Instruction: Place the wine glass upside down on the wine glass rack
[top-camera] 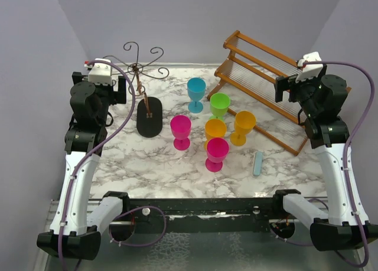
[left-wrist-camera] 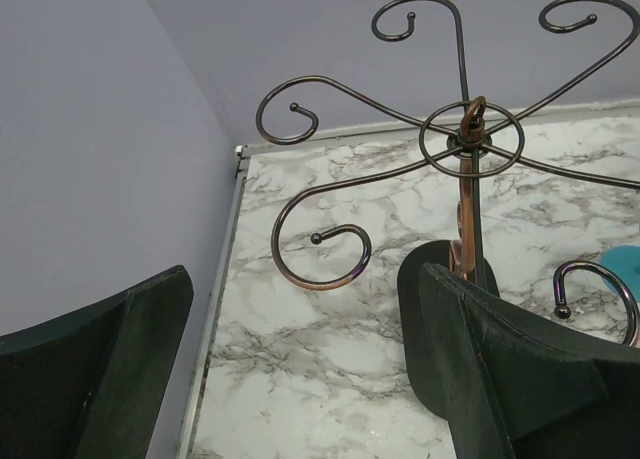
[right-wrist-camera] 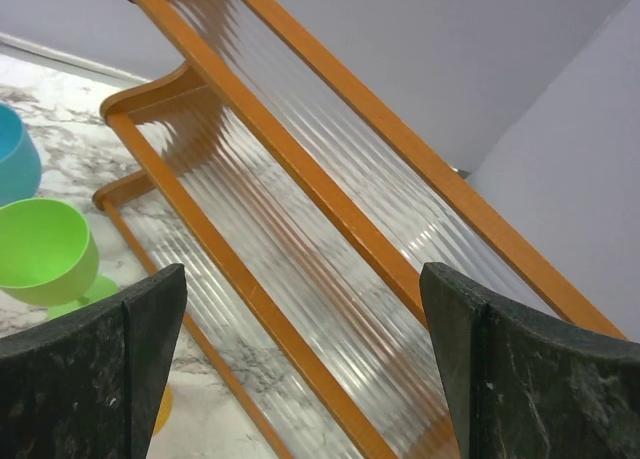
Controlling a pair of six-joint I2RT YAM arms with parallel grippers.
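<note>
Since nothing is held by either arm, the coming move is judged to turn on where the glasses stand from the two grippers. Six plastic wine glasses are seen upright on their feet, long axes vertical and bowls open upward, grouped near the middle of the marble-patterned table (top-camera: pixel 147 170). The dark pink glass (top-camera: pixel 181 131) stands on the left of the group, just beside the black oval base of the thin dark wire wine glass rack (top-camera: pixel 149 118). The yellow-orange glass (top-camera: pixel 243 127) stands on the right of the group, in front of the large brown wooden slatted rack (top-camera: pixel 254 85).

The left gripper (top-camera: pixel 120 89) is raised close to the curled arms of the wire rack, and the dark pink glass lies forward and to its right. It is judged the nearer arm for both that glass and the rack. The right gripper (top-camera: pixel 285 89) is raised over the wooden rack, well apart from the wire rack.

On both grippers the fingers are spread wide apart, and nothing is touched or carried. A glass must first be gripped and then turned over.
</note>
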